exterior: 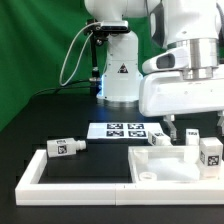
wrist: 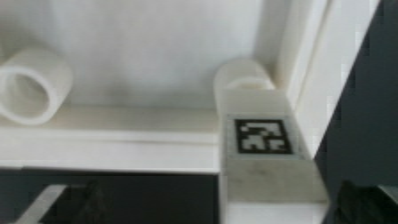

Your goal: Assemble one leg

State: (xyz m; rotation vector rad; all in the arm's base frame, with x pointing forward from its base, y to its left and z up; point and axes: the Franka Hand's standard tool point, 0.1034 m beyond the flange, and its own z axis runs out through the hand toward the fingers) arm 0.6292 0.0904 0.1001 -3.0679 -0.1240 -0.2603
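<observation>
A white leg [wrist: 267, 150] with a black-and-white tag runs up between my fingers in the wrist view. Its far end meets the corner of the flat white tabletop panel [wrist: 143, 115]. My gripper [wrist: 205, 212] is open: the dark fingers stand wide apart, and the leg is closer to one finger [wrist: 361, 205]. In the exterior view my gripper [exterior: 185, 130] hangs over the panel [exterior: 170, 162] at the right. An upright tagged leg [exterior: 210, 153] stands just beside it.
A white frame wall [exterior: 75, 183] runs along the front, with a second leg [exterior: 62, 148] lying behind its left end. A third leg [exterior: 158, 138] lies behind the panel. The marker board [exterior: 122, 130] lies before the robot base. A round socket [wrist: 27, 90] sits on the panel.
</observation>
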